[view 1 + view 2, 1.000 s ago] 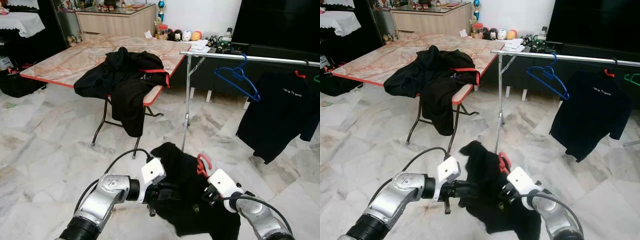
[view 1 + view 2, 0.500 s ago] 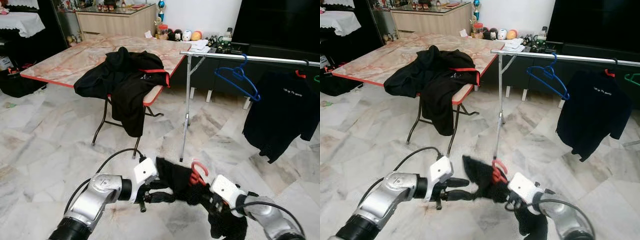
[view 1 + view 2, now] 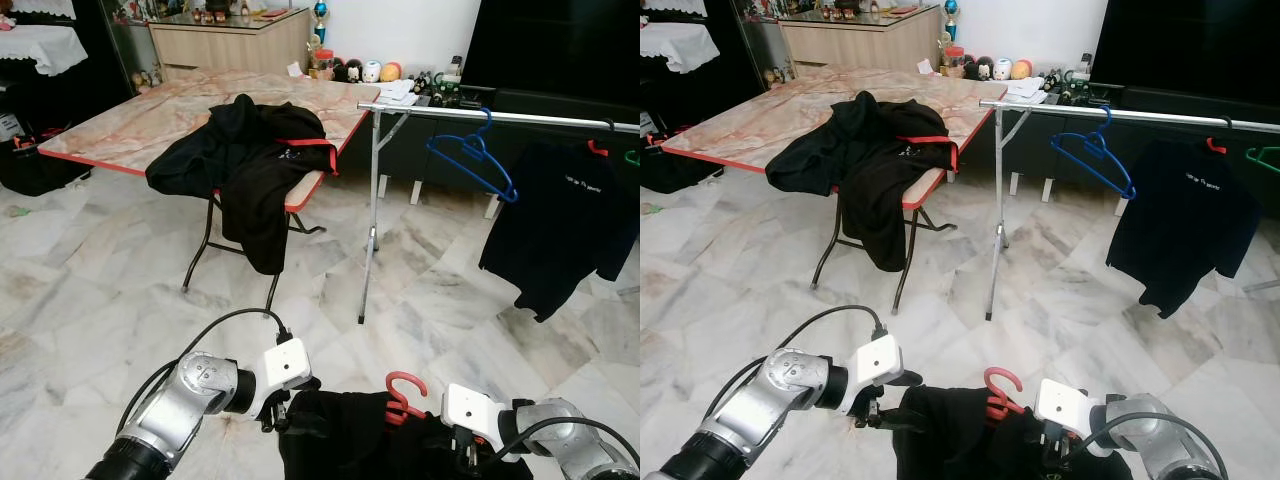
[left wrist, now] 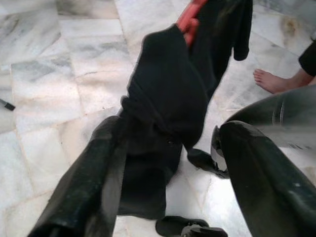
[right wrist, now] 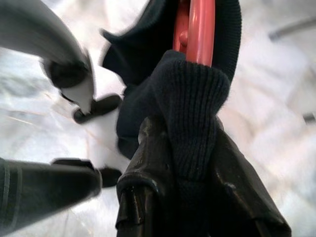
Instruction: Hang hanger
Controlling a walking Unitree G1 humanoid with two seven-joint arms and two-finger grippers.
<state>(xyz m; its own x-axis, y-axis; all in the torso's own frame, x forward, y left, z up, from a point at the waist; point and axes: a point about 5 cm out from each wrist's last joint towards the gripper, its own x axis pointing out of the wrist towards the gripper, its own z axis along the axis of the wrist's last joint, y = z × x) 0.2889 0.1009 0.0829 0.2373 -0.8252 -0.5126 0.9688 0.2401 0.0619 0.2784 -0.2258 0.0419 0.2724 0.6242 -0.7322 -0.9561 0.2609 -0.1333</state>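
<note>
Right gripper (image 5: pixel 182 197) clamps red hanger (image 5: pixel 200 29), seemingly through black shirt (image 3: pixel 340 440).

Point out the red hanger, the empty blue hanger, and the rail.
red hanger (image 3: pixel 401 383), left eye view, top of its hook.
blue hanger (image 3: pixel 478 157), left eye view, its shoulder below the hook.
rail (image 3: pixel 540 118), left eye view, mid-bar.

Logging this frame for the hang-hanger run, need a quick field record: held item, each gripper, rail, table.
held item: black garment on red hanger
right gripper: shut on garment's collar at the hanger neck
left gripper: fingers open astride garment fabric
rail: blue hanger bare, black shirt hung
table: black clothes draped over its edge
</note>
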